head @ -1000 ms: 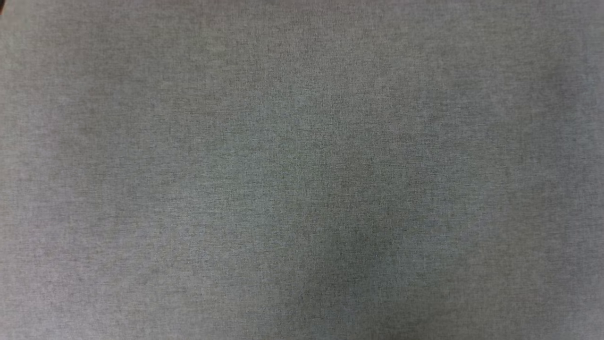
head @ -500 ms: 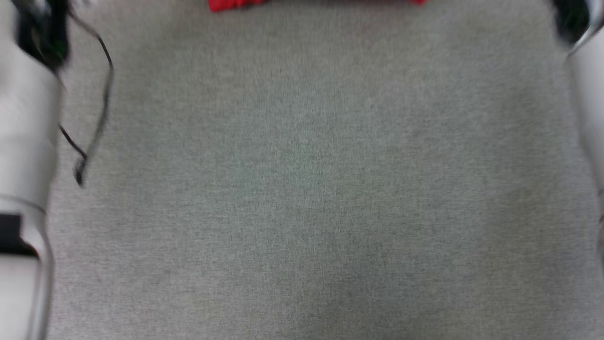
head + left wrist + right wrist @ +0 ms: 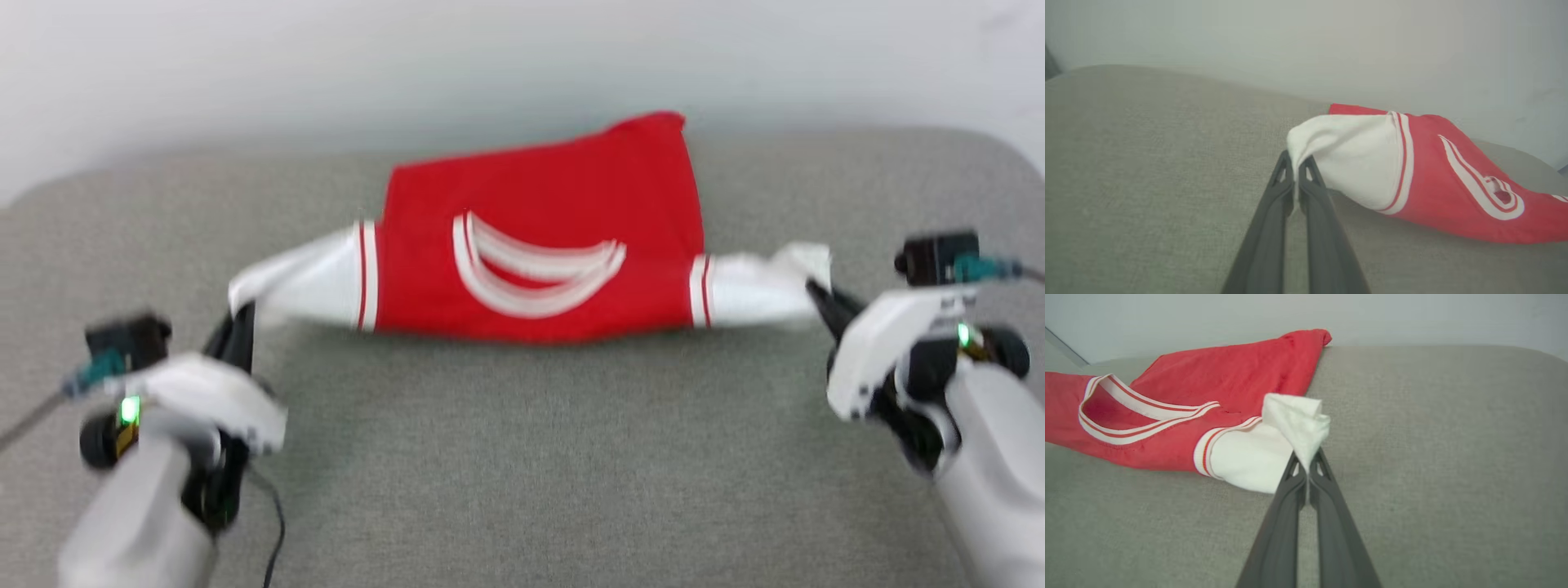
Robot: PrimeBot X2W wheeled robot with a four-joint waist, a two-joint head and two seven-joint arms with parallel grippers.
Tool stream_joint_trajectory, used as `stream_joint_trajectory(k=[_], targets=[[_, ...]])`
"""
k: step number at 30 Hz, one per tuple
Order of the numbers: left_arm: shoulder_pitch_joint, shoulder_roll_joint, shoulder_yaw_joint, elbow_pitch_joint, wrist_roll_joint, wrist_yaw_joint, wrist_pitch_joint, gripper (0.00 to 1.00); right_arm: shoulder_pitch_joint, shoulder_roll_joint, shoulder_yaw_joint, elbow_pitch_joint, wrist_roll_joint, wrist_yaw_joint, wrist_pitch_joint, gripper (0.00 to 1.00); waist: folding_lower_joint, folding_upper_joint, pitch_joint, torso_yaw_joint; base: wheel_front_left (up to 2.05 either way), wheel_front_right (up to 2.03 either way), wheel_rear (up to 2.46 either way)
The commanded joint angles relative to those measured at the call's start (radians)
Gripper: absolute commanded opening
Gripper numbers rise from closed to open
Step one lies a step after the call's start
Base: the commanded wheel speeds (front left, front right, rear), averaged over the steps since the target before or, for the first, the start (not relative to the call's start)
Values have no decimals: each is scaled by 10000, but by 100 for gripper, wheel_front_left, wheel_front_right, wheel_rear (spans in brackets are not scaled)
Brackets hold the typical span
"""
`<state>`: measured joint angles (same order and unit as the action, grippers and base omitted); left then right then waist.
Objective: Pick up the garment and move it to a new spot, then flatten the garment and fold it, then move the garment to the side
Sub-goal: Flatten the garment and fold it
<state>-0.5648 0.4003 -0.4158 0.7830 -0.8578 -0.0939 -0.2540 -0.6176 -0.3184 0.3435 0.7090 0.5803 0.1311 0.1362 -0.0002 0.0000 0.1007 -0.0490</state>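
Observation:
The garment (image 3: pixel 539 204) is a red shirt with white sleeves and a striped collar, stretched sideways across the far part of the grey cushion (image 3: pixel 522 457). My left gripper (image 3: pixel 241 314) is shut on the edge of the garment's left white sleeve (image 3: pixel 1347 159). My right gripper (image 3: pixel 816 294) is shut on the edge of the right white sleeve (image 3: pixel 1298 424). The near part of the garment (image 3: pixel 1453 196) hangs between the two grips, lifted a little, while its far hem (image 3: pixel 1306 337) rests on the cushion. The collar (image 3: pixel 1139 412) faces me.
A pale wall (image 3: pixel 522 57) rises right behind the cushion's far edge. Bare grey fabric spreads between the arms and toward me. A thin black cable (image 3: pixel 273 523) hangs by the left forearm.
The head camera has swung up from bare cushion; the garment and both arms have come into view. The earlier frames do not show whether the garment itself moved.

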Motion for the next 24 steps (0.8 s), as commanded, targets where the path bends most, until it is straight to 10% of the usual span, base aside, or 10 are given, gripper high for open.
stream_joint_trajectory(k=[1, 9, 17, 18, 20, 21, 24], targets=[[719, 128, 52, -424, -78, 219, -24, 0, 683, -196, -84, -400, 63, -7, 158, 0, 2, 0, -787, -43, 0, 0, 0], [4195, 642, 146, -3255, -557, 1619, 658, 0, 4011, -389, -1042, -2706, -186, -7, 1265, 0, 2, 0, -1290, 51, 0, 0, 0], [7340, 1058, 421, -6086, -1053, 3457, 1207, 0, 8246, 777, -3066, -5197, -1326, -7, 3192, 0, 2, 0, -1373, 208, 0, 0, 0], [7470, 1055, 438, -6228, -1043, 3540, 1169, 0, 8524, 866, -3166, -5324, -1496, -7, 3311, 6, 2, 0, -1373, 237, 0, 0, 0], [7639, 1093, 482, -6437, -994, 3673, 1073, 0, 8882, 1131, -3403, -5564, -1667, -7, 3371, 56, 2, 0, -1359, 296, 0, 0, 0], [7680, 1110, 465, -6509, -937, 3712, 1060, 0, 9041, 1233, -3483, -5648, -1705, -7, 3435, 100, 2, 0, -1363, 324, 0, 0, 0], [7538, 1105, 398, -6805, -784, 3791, 971, 0, 9077, 1460, -3779, -6067, -1737, -7, 3221, 100, 2, 0, -1330, 435, 0, 0, 0]])
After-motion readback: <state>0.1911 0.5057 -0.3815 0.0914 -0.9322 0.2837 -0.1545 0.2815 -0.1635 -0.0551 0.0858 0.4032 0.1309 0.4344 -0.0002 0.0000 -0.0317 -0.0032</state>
